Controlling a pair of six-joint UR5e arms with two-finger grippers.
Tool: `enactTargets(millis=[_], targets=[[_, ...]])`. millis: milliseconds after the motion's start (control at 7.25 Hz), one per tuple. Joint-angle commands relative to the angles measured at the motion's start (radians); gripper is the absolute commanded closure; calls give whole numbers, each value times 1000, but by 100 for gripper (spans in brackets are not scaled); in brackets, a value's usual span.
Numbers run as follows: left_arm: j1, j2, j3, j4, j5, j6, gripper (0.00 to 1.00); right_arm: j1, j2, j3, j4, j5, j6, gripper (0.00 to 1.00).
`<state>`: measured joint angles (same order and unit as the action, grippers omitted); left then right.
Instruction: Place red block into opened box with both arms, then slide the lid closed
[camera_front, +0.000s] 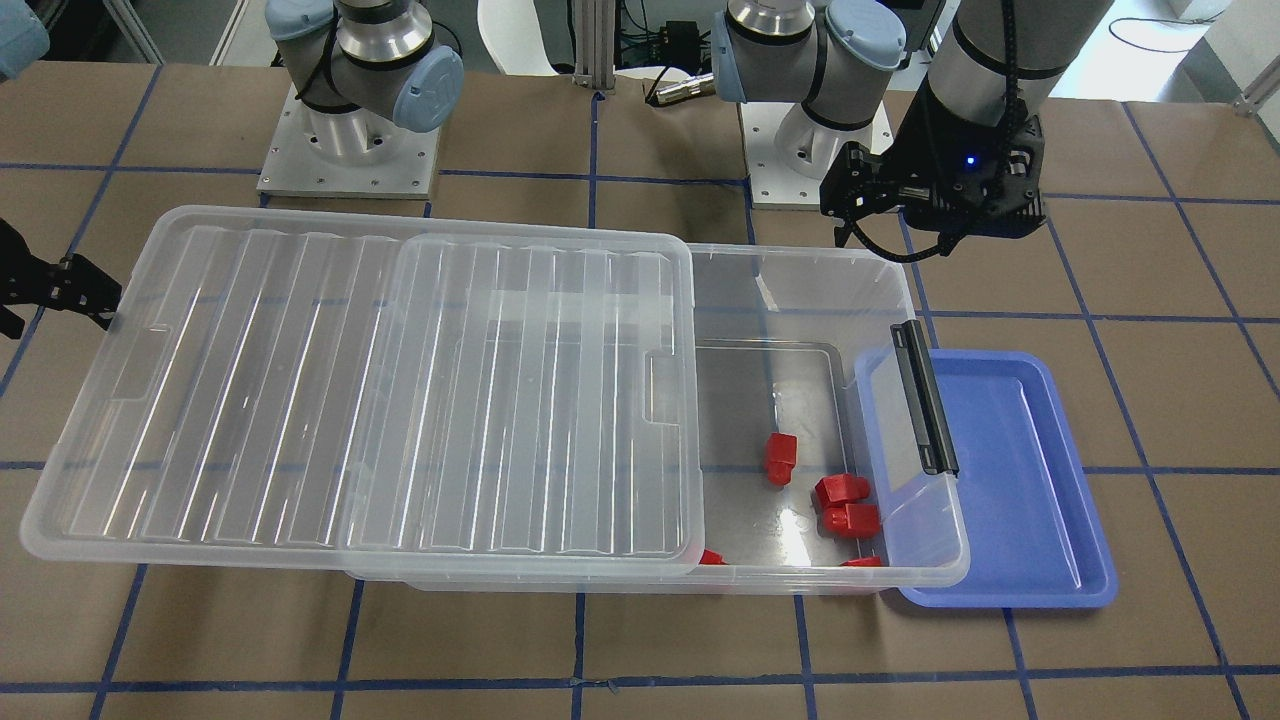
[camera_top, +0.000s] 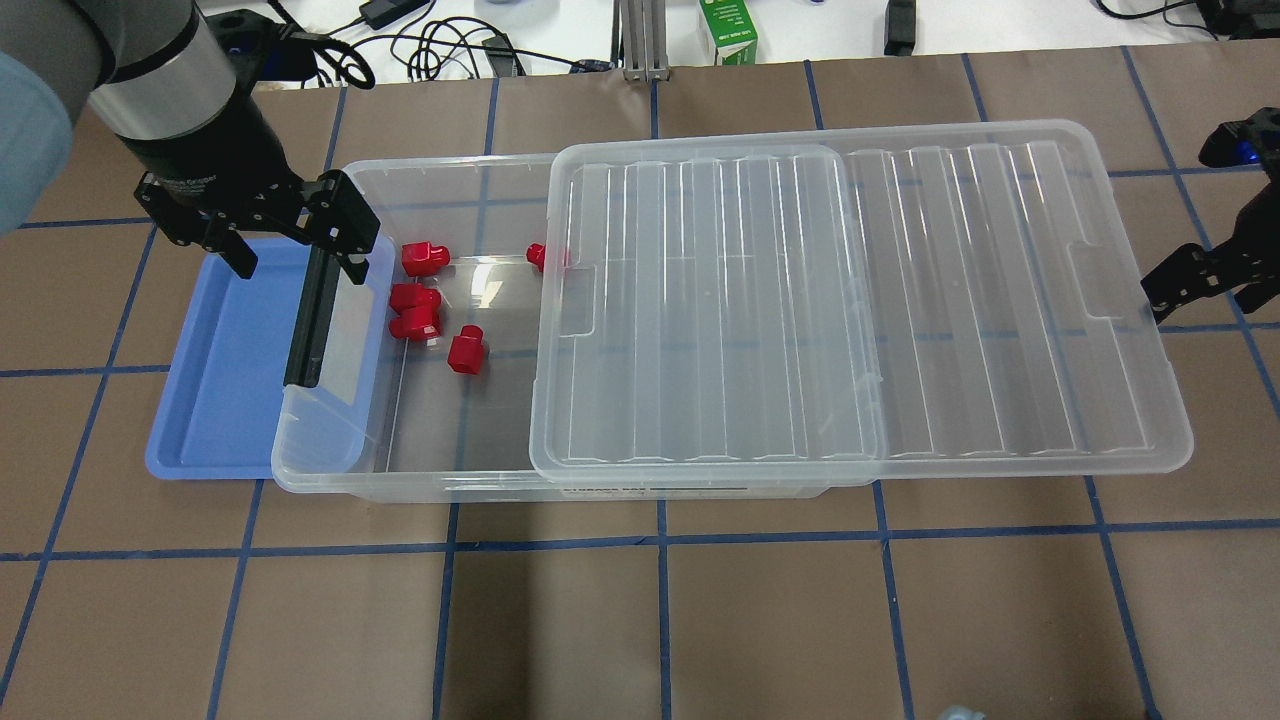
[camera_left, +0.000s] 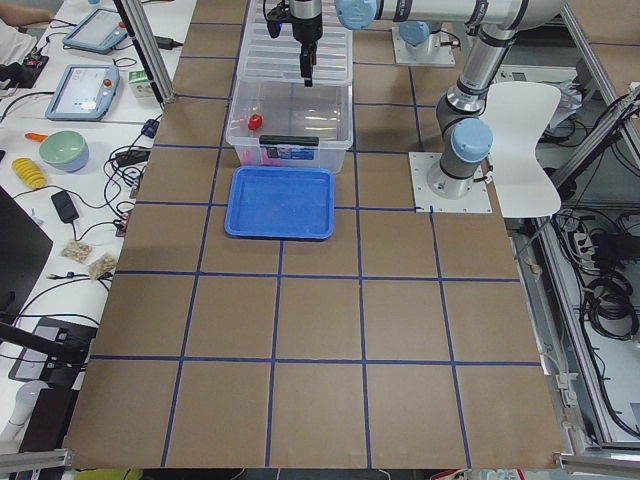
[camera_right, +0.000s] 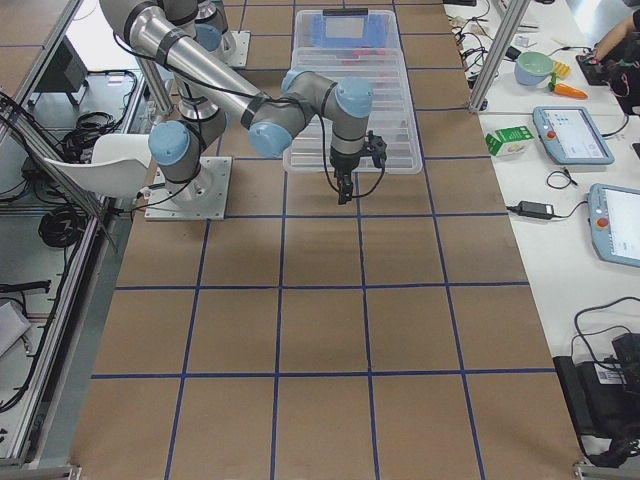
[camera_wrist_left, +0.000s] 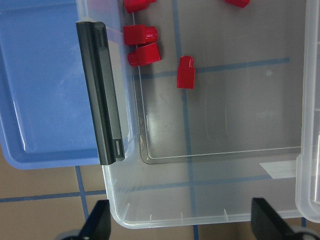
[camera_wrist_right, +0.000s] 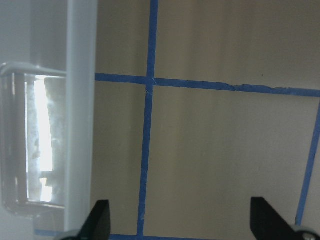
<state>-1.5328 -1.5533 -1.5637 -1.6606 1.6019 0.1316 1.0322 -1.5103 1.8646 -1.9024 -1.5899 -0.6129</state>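
The clear box (camera_top: 400, 482) lies along the table with its black latch bar (camera_top: 312, 318) at my left end. The ribbed clear lid (camera_top: 860, 300) covers most of it, shifted right and overhanging that end. Several red blocks (camera_top: 466, 352) lie in the uncovered part, and one (camera_top: 538, 256) sits half under the lid's edge. My left gripper (camera_top: 298, 262) hangs open and empty above the box's latch-end corner (camera_wrist_left: 125, 210). My right gripper (camera_top: 1195, 285) is open and empty against the lid's overhanging short end (camera_wrist_right: 80, 125), touching it.
A blue tray (camera_top: 225, 380) lies partly under the box's latch end. The robot bases (camera_front: 345, 150) stand behind the box. A green carton (camera_top: 728, 30) and cables sit past the far table edge. Brown table with blue grid lines surrounds the box.
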Motion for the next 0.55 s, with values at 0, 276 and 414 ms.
enactTargets(millis=[0, 276, 414], targets=[[0, -1, -1, 1, -5, -13, 0, 44, -5, 10, -1, 15, 67, 0], [0, -7, 1, 1, -10, -21, 0, 133, -5, 10, -3, 13, 203, 0], [0, -10, 1, 1, -10, -45, 0, 178, -5, 10, -9, 13, 267, 0]])
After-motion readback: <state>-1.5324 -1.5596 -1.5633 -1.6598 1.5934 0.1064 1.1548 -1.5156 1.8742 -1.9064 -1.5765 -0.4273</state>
